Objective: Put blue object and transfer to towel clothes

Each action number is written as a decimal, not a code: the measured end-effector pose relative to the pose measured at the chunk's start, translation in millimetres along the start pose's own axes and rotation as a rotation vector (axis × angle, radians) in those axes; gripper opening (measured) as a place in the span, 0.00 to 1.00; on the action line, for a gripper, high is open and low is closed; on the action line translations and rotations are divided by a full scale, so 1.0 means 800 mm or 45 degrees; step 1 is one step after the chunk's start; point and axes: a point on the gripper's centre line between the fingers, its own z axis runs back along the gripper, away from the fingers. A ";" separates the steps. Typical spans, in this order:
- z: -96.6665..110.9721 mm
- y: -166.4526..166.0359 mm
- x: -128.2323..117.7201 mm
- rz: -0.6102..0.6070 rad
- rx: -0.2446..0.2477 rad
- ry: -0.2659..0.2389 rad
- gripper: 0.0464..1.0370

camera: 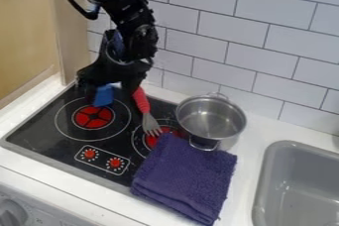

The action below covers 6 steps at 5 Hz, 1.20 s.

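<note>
Blue block (103,95), upper left of the frame, lies immediately below the black claw (108,86), whose opening and hold cannot be told; the purple towel (187,176) lies toward lower centre.

Toy kitchen, stove (45,134) with red burners, sink (296,185), white tiled wall (268,34)

Bright, soft light falls evenly, with pale glints on the metal pot (210,117).
</note>
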 end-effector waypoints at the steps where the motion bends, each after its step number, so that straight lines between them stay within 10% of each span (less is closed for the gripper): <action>1: -0.009 -0.002 0.009 0.003 -0.007 0.016 0.96; 2: -0.022 -0.004 0.003 -0.031 0.009 0.043 0.89; 3: -0.025 -0.007 0.009 -0.032 0.014 0.017 0.59; 6: -0.024 -0.010 0.009 -0.025 0.027 0.015 0.54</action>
